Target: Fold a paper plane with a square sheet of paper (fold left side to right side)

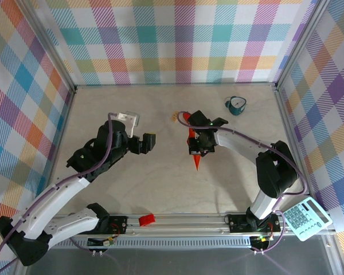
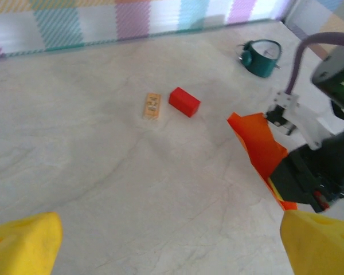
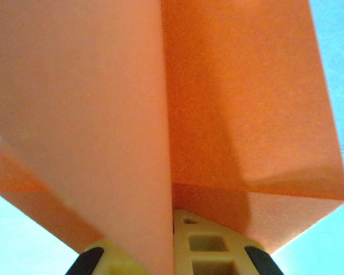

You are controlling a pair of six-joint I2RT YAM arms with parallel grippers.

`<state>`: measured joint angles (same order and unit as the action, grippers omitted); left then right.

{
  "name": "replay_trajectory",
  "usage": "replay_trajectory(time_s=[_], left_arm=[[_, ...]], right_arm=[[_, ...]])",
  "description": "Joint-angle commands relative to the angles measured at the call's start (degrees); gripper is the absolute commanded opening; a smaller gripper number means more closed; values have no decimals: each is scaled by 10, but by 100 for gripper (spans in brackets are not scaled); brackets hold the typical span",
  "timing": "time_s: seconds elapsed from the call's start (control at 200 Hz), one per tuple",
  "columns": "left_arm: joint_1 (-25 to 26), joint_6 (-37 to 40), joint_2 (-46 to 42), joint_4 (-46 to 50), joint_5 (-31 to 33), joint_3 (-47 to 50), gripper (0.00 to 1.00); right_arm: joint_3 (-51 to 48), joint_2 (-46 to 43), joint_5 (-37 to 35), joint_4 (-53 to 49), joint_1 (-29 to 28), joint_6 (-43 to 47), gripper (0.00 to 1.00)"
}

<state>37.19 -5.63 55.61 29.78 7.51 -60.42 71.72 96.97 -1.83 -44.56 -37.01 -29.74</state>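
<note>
pale tabletop (image 1: 160,183), calculator (image 1: 305,218) overhead, orange paper (image 3: 235,103) pinched by right fingers (image 3: 209,243) close-up

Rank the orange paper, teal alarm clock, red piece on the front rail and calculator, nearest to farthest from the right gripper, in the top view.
1. folded orange paper: pinched in the right gripper itself.
2. teal alarm clock: far side, to its right.
3. red piece: front rail, to its left.
4. calculator: near right corner.
</note>
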Motion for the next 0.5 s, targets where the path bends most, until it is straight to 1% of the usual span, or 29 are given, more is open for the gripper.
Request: replay_trajectory(time_s=[0.0, 0.1, 0.215, 0.35, 0.385, 0.495], left_arm=[[-6, 93, 19, 54, -59, -33, 100], [-6, 143, 30, 22, -98, -29, 100], [-6, 186, 33, -45, -109, 13, 100], [-6, 206, 28, -133, -117, 93, 100], [-6, 210, 26, -169, -120, 117, 100], [-6, 217, 30, -218, -113, 173, 100]], right_arm=[[17, -18, -16, -35, 6, -17, 0], [15, -15, -15, -36, 8, -21, 0], [14, -8, -14, -38, 9, -24, 0], [17, 2, -13, -41, 10, -29, 0], [21, 8, -13, -44, 10, -29, 0], [38, 30, -17, -55, 11, -37, 0]])
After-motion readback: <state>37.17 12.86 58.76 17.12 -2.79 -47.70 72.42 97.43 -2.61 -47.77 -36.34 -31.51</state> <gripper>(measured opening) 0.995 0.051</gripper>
